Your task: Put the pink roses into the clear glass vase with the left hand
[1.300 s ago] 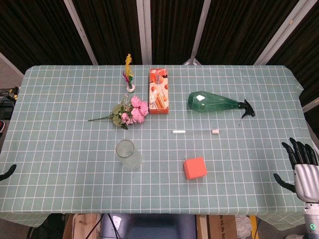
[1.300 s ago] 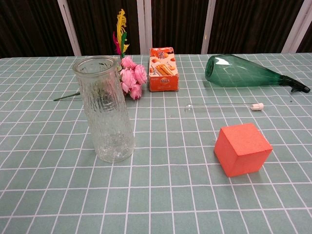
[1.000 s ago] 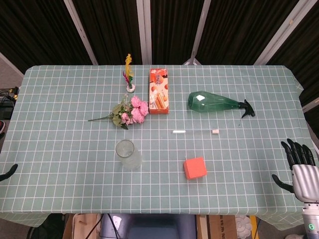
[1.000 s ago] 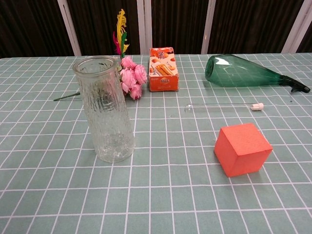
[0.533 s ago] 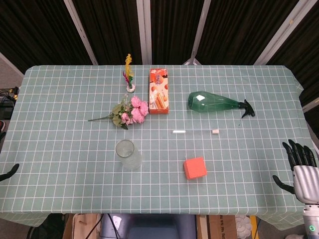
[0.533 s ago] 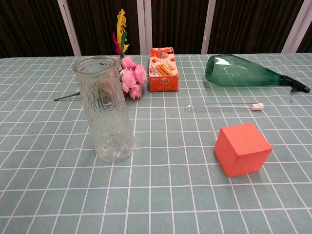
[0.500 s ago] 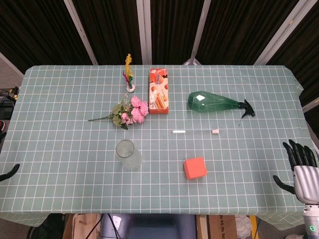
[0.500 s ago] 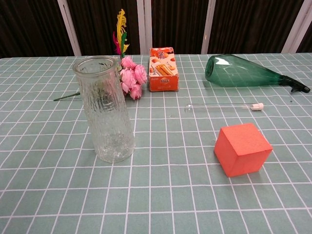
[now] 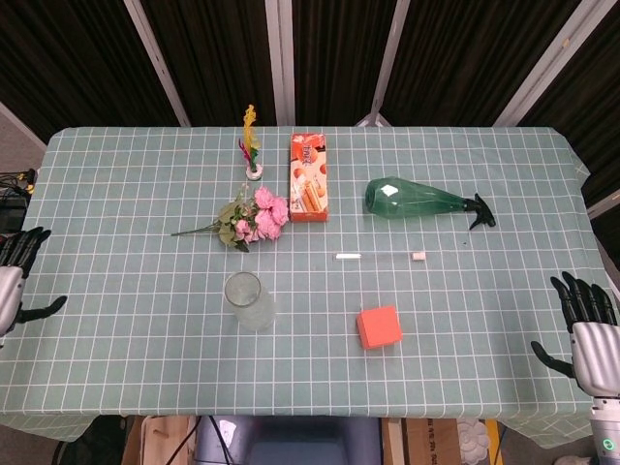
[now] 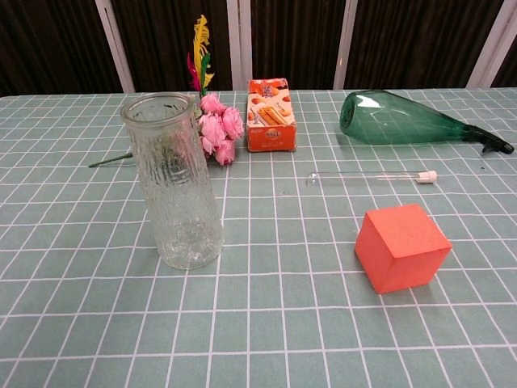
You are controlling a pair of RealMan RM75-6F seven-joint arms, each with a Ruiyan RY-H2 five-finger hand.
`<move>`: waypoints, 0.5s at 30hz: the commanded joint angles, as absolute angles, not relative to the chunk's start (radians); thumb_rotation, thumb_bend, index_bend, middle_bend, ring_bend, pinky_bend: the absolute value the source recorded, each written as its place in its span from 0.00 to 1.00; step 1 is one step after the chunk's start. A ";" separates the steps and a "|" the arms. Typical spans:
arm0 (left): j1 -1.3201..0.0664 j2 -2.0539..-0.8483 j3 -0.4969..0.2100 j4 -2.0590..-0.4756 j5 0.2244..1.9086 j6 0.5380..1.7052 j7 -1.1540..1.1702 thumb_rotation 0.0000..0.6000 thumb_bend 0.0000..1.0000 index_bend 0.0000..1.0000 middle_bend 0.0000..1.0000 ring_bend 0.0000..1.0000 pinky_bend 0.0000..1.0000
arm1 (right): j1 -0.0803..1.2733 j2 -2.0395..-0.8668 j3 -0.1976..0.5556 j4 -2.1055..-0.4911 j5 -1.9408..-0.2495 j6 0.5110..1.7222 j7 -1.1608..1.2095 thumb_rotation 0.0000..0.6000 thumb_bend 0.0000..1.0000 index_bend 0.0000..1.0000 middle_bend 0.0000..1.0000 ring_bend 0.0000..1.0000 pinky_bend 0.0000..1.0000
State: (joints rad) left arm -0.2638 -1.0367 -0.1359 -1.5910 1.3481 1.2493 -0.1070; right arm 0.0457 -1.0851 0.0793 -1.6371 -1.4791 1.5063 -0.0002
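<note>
The pink roses (image 9: 260,217) lie flat on the checked tablecloth, their green stem pointing left; the chest view shows the roses (image 10: 218,126) partly behind the vase. The clear glass vase (image 9: 249,300) stands upright and empty in front of them, large in the chest view as the vase (image 10: 174,191). My left hand (image 9: 14,273) shows at the table's left edge, open and holding nothing, far from the roses. My right hand (image 9: 587,325) hovers open off the table's right front corner. Neither hand appears in the chest view.
An orange snack box (image 9: 307,176) lies right of the roses, a feathered shuttlecock (image 9: 252,145) behind them. A green spray bottle (image 9: 423,201) lies on its side at the right. A thin glass rod (image 9: 380,256) and an orange cube (image 9: 379,327) sit centre-right.
My left hand has slid into the head view at the table's left edge; before, only a fingertip showed lower down. My right hand has barely moved. The objects have not moved.
</note>
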 commanded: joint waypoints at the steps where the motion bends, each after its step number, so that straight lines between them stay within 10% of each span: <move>1: -0.459 -1.004 -0.221 -1.640 1.158 0.981 0.039 1.00 0.26 0.00 0.02 0.00 0.00 | 0.044 -1.088 0.083 -1.641 -1.464 1.507 -0.021 1.00 0.23 0.00 0.03 0.01 0.00; 15: -0.747 -1.233 -0.267 -1.545 0.726 0.894 0.432 1.00 0.21 0.00 0.02 0.00 0.00 | 0.053 -1.106 0.108 -1.642 -1.382 1.475 -0.091 1.00 0.23 0.00 0.03 0.01 0.00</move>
State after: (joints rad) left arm -0.7123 -1.1980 -0.2592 -1.5688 0.7660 0.9080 0.4005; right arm 0.0516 -1.1045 0.1070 -1.6427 -1.3856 1.4776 -0.0872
